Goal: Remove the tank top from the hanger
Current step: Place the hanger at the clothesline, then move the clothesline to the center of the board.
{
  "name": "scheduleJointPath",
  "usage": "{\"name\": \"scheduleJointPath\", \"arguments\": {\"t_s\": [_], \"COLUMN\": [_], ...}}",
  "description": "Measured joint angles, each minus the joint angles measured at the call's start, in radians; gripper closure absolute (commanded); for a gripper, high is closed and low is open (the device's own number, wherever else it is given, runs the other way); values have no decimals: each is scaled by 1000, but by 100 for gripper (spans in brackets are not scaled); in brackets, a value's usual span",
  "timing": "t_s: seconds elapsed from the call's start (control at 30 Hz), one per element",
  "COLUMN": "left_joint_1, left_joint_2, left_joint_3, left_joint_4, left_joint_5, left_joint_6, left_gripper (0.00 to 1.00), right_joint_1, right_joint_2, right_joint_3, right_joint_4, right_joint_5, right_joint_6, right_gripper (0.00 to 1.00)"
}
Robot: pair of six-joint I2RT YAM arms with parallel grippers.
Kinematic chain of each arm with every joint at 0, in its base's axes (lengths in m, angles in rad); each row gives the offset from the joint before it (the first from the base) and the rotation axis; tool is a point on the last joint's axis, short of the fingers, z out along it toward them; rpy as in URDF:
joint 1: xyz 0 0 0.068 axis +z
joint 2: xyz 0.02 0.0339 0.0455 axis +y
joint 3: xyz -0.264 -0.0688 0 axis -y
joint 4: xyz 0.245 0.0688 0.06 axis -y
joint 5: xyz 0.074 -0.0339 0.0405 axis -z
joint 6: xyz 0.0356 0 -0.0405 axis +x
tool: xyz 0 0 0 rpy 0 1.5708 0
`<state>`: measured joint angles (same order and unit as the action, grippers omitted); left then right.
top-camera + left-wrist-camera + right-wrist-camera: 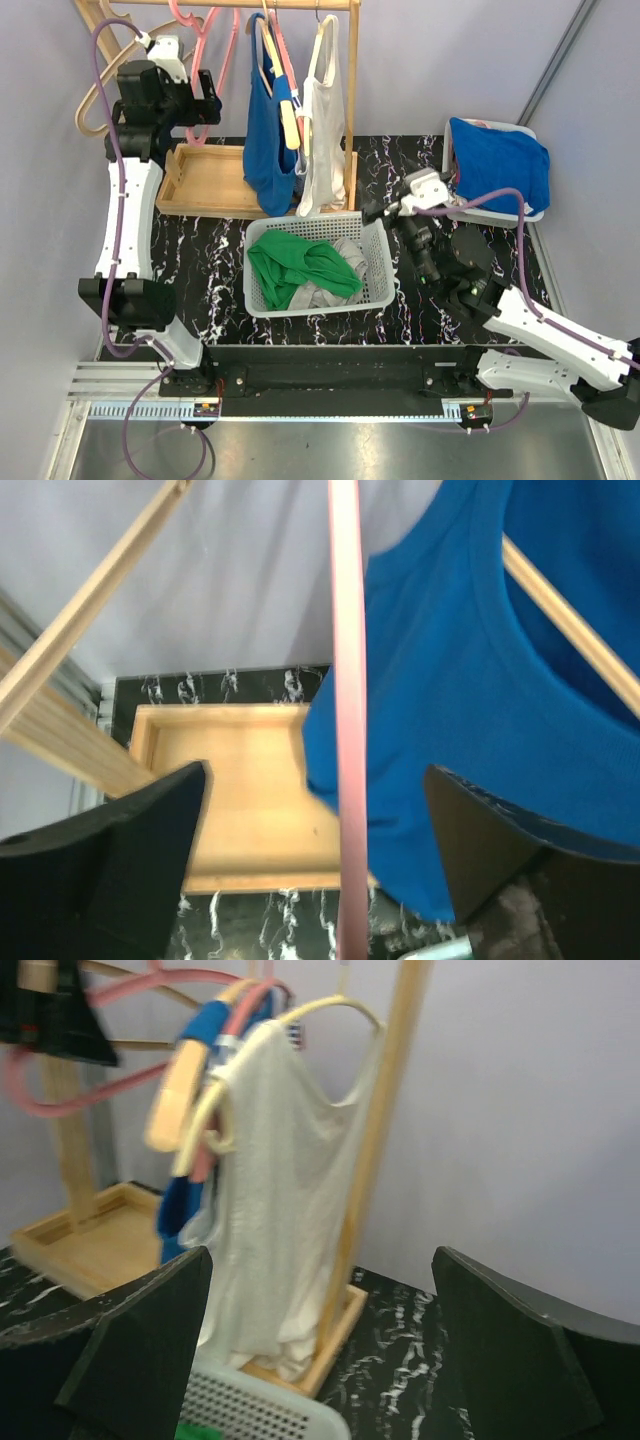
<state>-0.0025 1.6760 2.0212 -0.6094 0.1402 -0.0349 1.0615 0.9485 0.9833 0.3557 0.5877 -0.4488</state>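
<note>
A blue tank top and a white tank top hang on hangers from the wooden rack. My left gripper is open, high up at the rack's left side. An empty pink hanger runs between its fingers, with the blue tank top just to the right. My right gripper is open and empty, high up and right of the rack. It faces the white tank top on its cream hanger, apart from it.
A white basket holding green and grey garments stands in front of the rack. A second basket with a blue garment is at the back right. The rack's wooden tray base lies under the hangers. The rack post stands beside the white top.
</note>
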Motion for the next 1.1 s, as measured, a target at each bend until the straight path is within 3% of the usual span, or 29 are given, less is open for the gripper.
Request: {"name": "scheduleJointPath", "arguments": {"t_s": [0.2, 0.3, 0.63, 1.1], "left_joint_1": [1, 1, 36, 40], "left_joint_2": [-122, -195, -427, -499], "left_joint_3": [-150, -233, -575, -657], "left_joint_4": [-23, -20, 34, 43], "left_joint_5": [54, 108, 292, 386], "left_joint_6": [-8, -15, -18, -28], "left_gripper": [1, 1, 1, 1], "right_joint_1": [-296, -380, -511, -551], "right_joint_2": [117, 229, 595, 876], "right_joint_3": [15, 54, 210, 403], "right_joint_4": [13, 13, 66, 134], "right_joint_5": [-5, -24, -201, -364], "right_joint_6": [126, 171, 257, 349], "right_gripper": [0, 0, 0, 0]}}
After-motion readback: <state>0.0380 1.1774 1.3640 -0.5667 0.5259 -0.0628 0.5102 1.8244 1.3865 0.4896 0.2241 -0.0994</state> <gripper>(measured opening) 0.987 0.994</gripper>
